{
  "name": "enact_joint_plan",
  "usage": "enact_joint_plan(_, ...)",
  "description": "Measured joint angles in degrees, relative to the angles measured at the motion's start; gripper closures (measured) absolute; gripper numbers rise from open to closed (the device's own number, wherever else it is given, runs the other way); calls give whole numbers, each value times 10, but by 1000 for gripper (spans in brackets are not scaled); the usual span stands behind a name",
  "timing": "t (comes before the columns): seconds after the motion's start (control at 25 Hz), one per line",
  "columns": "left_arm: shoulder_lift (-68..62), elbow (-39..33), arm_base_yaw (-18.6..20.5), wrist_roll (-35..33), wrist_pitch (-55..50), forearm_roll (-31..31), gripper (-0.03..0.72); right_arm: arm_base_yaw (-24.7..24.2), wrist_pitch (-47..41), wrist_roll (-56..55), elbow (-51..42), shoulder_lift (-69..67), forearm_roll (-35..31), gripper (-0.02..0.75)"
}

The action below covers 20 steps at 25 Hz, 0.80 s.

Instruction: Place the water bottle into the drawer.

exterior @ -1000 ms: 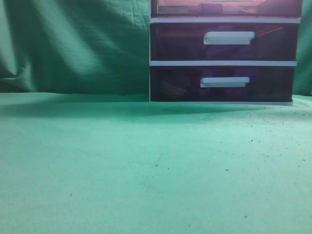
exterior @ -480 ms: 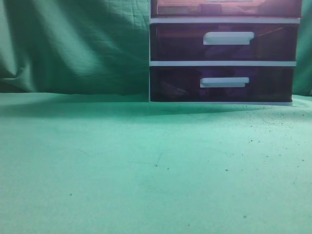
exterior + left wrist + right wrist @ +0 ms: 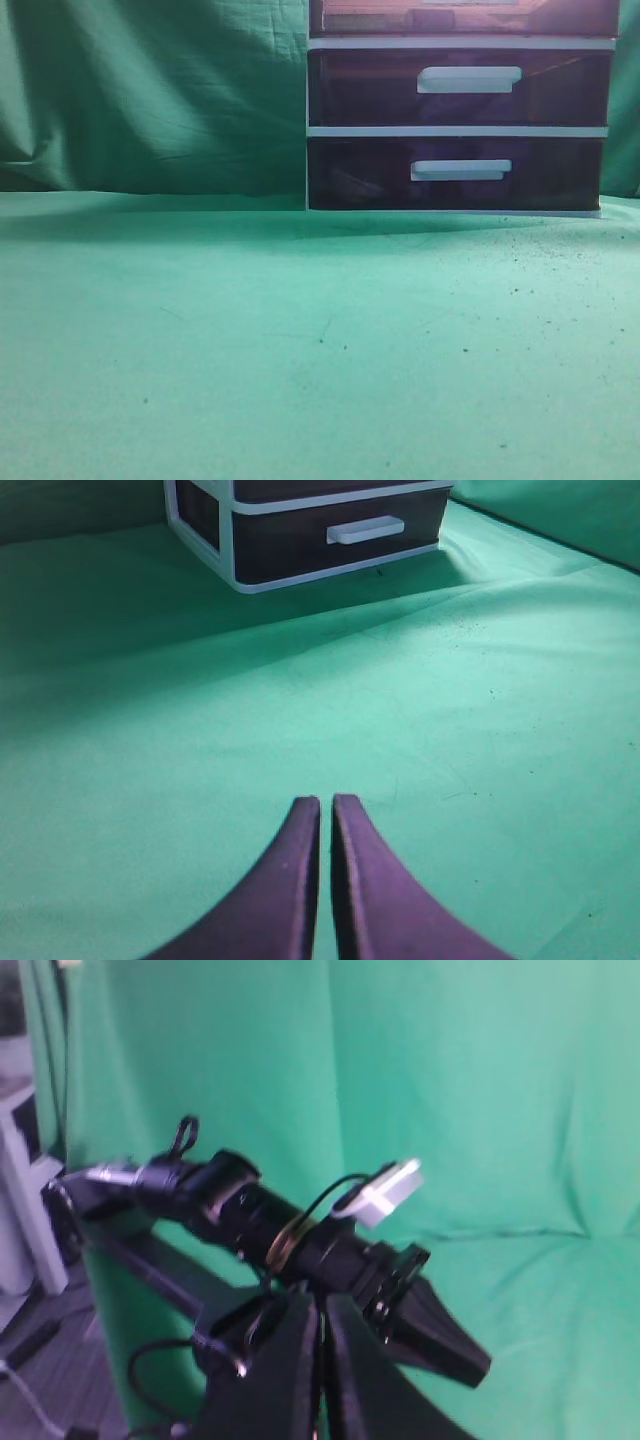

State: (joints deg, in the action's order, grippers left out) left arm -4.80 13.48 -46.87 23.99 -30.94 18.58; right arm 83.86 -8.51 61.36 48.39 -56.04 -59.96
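The water bottle does not show in any view. The drawer, pinkish-brown and see-through, is cut off by the top edge of the exterior view at the top of the white-framed chest; its contents are unclear. My left gripper is shut and empty, low over the green cloth, with the chest far ahead of it. My right gripper is shut and empty, raised and pointing toward the left arm. Neither gripper shows in the exterior view.
Two darker purple drawers with white handles sit below the top one. A green cloth covers the table and a green backdrop hangs behind. A white stand is at the left of the right wrist view.
The light patches seen through the top drawer's front have darkened and shifted a little. The chest sits a hair lower in the picture. Nothing else has moved.
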Motion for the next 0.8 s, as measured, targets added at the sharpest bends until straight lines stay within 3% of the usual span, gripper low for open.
enact_joint_plan(0.08,0,0,0,0,0,1,688,-8,-27,-174,0,0,140,738)
enact_joint_plan(0.2,0,0,0,0,0,1,688,-27,-91,-396,0,0,295,738)
enact_joint_plan(0.36,0,0,0,0,0,1,688,-83,-195,-596,-4,22,430,738)
enact_joint_plan(0.56,0,0,0,0,0,1,688,-185,-201,-675,-20,76,498,738)
enact_joint_plan(0.8,0,0,0,0,0,1,688,-352,-192,-737,-78,183,553,738)
